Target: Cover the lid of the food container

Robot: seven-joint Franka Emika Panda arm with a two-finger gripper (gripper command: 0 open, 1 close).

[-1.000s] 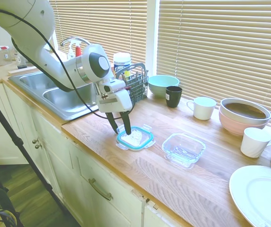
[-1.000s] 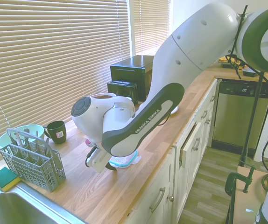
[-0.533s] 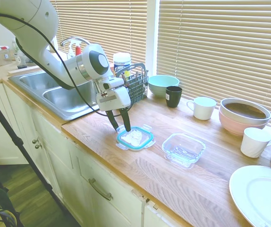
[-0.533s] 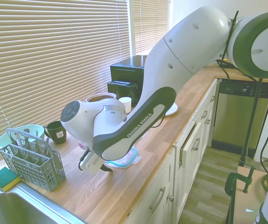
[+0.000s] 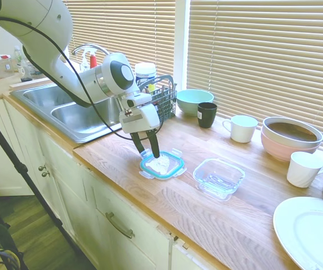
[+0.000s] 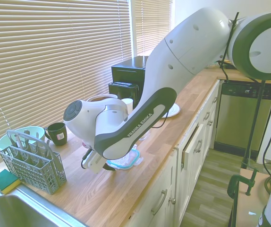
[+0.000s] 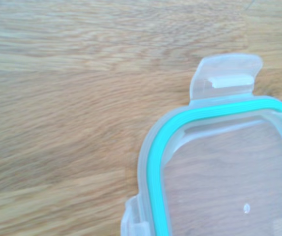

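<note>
With the pincer [image 5: 148,152] spread open and empty over the left edge of the lid [image 5: 161,164], which lies flat on the table [image 5: 218,219] left of the container [image 5: 218,178], the thin rim could be missed on closing.

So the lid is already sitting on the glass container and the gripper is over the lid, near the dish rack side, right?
Not quite. The lid lies flat on the wooden counter, beside the food container, which stands open and apart from it; the first exterior view shows this. The rest holds: the gripper is over the lid's edge on the dish rack side.
</note>
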